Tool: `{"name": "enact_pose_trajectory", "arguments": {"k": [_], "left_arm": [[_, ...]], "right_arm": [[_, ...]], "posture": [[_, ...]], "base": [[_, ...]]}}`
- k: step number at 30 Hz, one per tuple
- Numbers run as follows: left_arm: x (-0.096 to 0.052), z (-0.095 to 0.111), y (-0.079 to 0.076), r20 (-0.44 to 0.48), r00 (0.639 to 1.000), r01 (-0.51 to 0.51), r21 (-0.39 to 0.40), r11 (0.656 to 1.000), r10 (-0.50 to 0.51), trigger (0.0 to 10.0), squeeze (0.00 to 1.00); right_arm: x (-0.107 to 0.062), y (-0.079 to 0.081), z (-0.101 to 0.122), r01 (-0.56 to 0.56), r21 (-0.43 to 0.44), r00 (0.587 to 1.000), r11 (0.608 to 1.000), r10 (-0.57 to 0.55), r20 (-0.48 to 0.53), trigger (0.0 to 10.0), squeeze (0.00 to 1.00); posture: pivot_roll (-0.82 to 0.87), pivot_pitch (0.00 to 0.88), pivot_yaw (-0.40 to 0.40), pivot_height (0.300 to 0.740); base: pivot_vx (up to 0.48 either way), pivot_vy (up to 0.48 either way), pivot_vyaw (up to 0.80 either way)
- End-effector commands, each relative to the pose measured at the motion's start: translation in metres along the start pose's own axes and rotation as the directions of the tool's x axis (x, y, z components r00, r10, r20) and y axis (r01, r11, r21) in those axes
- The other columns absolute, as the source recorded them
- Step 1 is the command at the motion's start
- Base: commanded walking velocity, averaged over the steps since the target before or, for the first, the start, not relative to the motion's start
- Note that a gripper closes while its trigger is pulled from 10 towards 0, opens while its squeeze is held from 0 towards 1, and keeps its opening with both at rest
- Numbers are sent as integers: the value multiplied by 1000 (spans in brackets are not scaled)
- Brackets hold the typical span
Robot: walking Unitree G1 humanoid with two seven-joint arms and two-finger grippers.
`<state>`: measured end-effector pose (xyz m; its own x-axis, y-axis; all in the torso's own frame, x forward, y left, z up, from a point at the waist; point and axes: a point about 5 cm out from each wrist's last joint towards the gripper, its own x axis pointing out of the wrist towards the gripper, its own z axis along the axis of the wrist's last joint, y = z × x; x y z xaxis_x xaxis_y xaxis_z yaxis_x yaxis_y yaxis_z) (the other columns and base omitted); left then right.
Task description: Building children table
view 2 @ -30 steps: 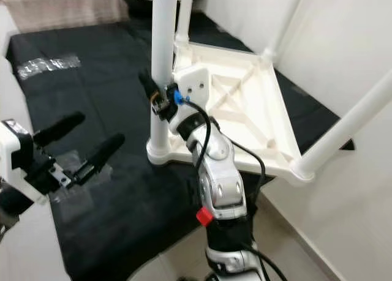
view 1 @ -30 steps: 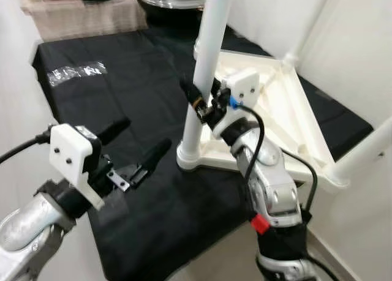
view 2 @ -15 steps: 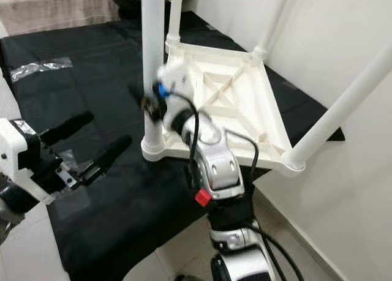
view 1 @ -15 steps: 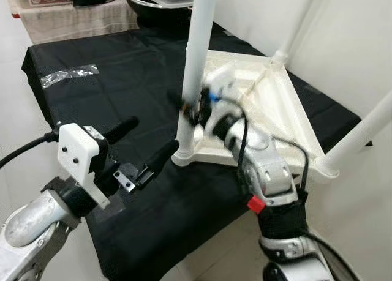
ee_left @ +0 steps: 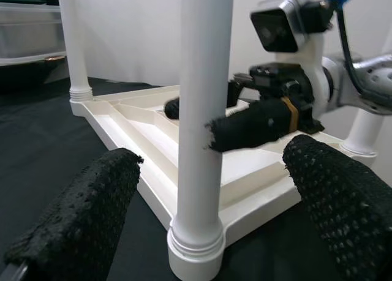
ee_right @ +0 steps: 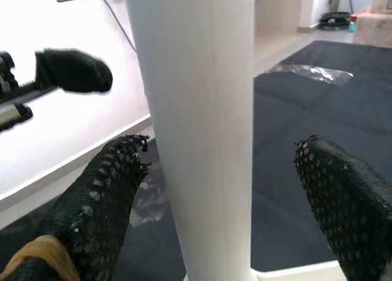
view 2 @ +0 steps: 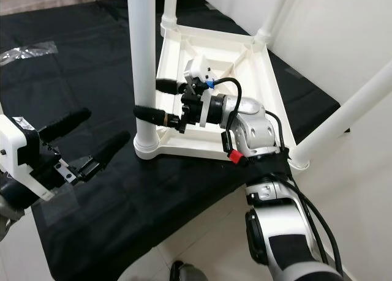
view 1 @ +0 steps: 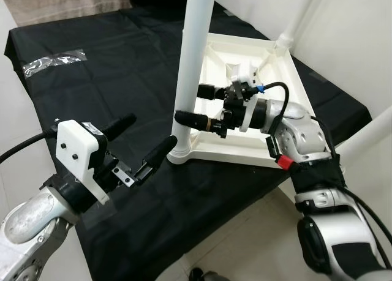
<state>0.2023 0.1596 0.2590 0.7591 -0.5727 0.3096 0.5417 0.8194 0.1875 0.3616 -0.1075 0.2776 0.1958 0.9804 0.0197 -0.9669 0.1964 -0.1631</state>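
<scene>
The white children's table lies upside down on a black cloth, its legs pointing up. My right gripper reaches in from the right and stands open around the near left leg, one black finger on each side. In the right wrist view the leg stands between the fingers with a gap on both sides. My left gripper hovers open over the cloth, just left of that leg's foot. In the left wrist view it faces the leg.
Other white legs rise at the back right corner and the near right corner. A strip of clear plastic lies on the cloth at the far left. A white wall stands on the right. Tiled floor lies below the cloth's front edge.
My right arm has swung its elbow out to the right, and its gripper now lies level and lower on the leg. The camera has shifted. My left gripper has hardly moved.
</scene>
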Motion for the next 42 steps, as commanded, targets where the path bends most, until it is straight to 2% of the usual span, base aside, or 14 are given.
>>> {"name": "enact_pose_trajectory", "arguments": {"k": [1, 5, 6, 23, 27, 28, 29, 30, 31, 33, 34, 35, 41, 42], "left_arm": [[-2, 0, -4, -1, 1000, 8, -9, 1000, -8, 10000, 0], [-3, 1, -4, -4, 1000, 6, -3, 1000, -6, 10000, 0], [-4, 2, -4, -5, 1000, 4, -1, 1000, -4, 10000, 0], [-4, 1, -5, -8, 1000, 8, -7, 1000, -8, 10000, 0], [-4, 0, -5, -10, 1000, 14, -13, 1000, -14, 10000, 0], [-4, 0, -4, -17, 1000, 17, -5, 1000, -17, 10000, 0], [-4, 0, -4, -17, 1000, 17, -5, 1000, -17, 10000, 0], [-4, 2, 0, -19, 1000, 16, 6, 1000, -16, 10000, 0], [-4, 2, 0, -19, 1000, 16, 6, 1000, -16, 10000, 0], [-5, 3, 3, -11, 1000, 14, 0, 1000, -14, 10000, 0], [-5, 3, 3, -11, 1000, 14, 0, 1000, -14, 10000, 0], [0, -2, 0, -13, 1000, 26, -11, 1000, -27, 10000, 0], [6, -2, -3, 11, 999, 43, -22, 999, -42, 10000, 0], [5, -1, -2, 12, 999, 36, -17, 999, -36, 10000, 0]], "right_arm": [[-1, -2, 3, -19, -9, 1000, 1000, 19, 18, 10000, 0], [4, -11, 12, 2, -24, 999, 1000, -1, 37, 10000, 0], [5, -14, 17, 3, -25, 999, 1000, -1, 54, 0, 0], [-8, -17, 22, -155, 4, 985, 988, 155, 77, 0, 0], [10, -16, -15, 190, 41, 981, 981, -192, 28, 0, 0], [6, -19, -39, 657, 12, 752, 754, -653, -94, 0, 0], [6, -19, -39, 657, 12, 752, 754, -653, -94, 0, 0], [-11, 24, -73, 891, -65, 428, 449, -880, -203, 0, 0], [-11, 24, -73, 891, -65, 428, 449, -880, -203, 0, 0], [4, 76, -83, 759, 49, 642, 650, -732, -228, 0, 0], [4, 76, -83, 759, 49, 642, 650, -732, -228, 0, 0], [8, 73, -81, 673, 30, 727, 739, -654, -211, 0, 0], [7, 51, -75, 665, -7, 732, 747, -653, -194, 0, 0], [9, 46, -73, 664, -19, 731, 747, -655, -193, 3137, 0]], "posture": [[142, 235, -150, 740], [150, 238, -151, 740], [158, 241, -155, 740], [128, 247, -142, 740], [126, 251, -146, 740], [126, 258, -161, 740], [126, 258, -161, 740], [139, 268, -140, 740], [139, 268, -140, 740], [85, 260, -116, 740], [85, 260, -116, 740], [83, 228, -119, 740], [93, 218, -135, 740], [93, 213, -139, 740]], "base": [[0, 0, 0], [0, 0, 0], [0, 0, 0], [0, 0, 0], [0, 0, 0], [0, 0, 0], [0, 0, 0], [0, 0, 0], [0, 0, 0], [0, 0, 0], [0, 0, 0], [0, 0, 0], [0, 0, 0], [0, 0, 0]]}}
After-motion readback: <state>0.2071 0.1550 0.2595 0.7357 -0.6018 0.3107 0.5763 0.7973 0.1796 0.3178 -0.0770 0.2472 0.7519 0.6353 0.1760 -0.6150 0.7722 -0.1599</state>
